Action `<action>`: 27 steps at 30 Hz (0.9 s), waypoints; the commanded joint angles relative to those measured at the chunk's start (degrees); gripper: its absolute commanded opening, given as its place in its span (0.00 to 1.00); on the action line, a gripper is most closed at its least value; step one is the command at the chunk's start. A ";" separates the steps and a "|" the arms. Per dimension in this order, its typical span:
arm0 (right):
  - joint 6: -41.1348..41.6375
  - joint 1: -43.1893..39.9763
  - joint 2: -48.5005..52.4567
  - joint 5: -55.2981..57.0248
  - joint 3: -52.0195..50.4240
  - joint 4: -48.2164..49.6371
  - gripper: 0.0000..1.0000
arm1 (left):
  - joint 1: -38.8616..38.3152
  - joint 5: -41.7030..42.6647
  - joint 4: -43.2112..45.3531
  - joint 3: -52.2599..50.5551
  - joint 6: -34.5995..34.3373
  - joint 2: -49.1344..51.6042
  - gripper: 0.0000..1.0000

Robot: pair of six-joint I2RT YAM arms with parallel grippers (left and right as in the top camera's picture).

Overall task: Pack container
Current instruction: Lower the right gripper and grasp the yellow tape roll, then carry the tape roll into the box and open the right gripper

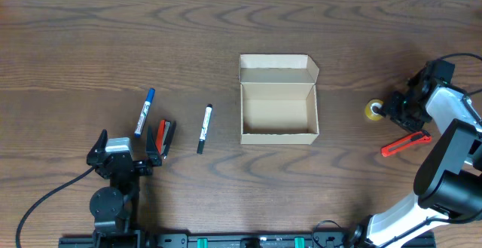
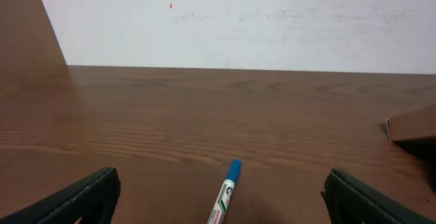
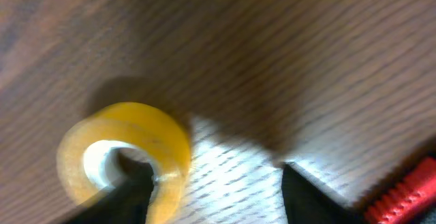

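Packing has barely begun, judging by how things lie. The container (image 1: pixel 279 133) sits in the middle of the bench (image 1: pixel 75 37) with its flap lid (image 1: pixel 277 68) folded back, and its inside shows only bare cardboard, so nothing has gone in yet. Everything that could go in lies outside it. To its left are a black marker (image 1: pixel 204 129), a blue marker (image 1: pixel 144 112) and a red and black thing (image 1: pixel 162 137) too small to name. To its right are a yellow tape roll (image 1: pixel 373 110) and a red cutter (image 1: pixel 405 144), both well apart from the box. The right hand (image 1: pixel 388 110) is down at the tape roll. In its blurred wrist view one finger reaches into the roll's hole and the other stands outside with a gap to the roll's wall, so the jaws straddle the wall without clenching it and the roll rests on the bench. The left hand (image 1: pixel 126 154) hovers released, jaws spread wide and grasping nothing, with the blue marker lying just ahead between its fingers. What is left is nearly the whole job: each item lifted and carried into the box, and probably the lid folded down
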 commanded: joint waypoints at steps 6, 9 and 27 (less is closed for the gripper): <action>0.20 0.04 0.85 3.26 -1.75 -0.52 0.01 | -0.28 -1.22 -3.06 -0.76 -0.66 -0.48 0.95; 0.17 0.20 0.85 2.71 -1.75 -0.52 0.02 | -0.28 -1.22 -3.06 -0.76 -0.66 -0.48 0.95; -13.86 15.67 -21.38 -12.07 6.01 -2.32 0.01 | -0.28 -1.22 -3.08 -0.76 -0.63 -0.48 0.95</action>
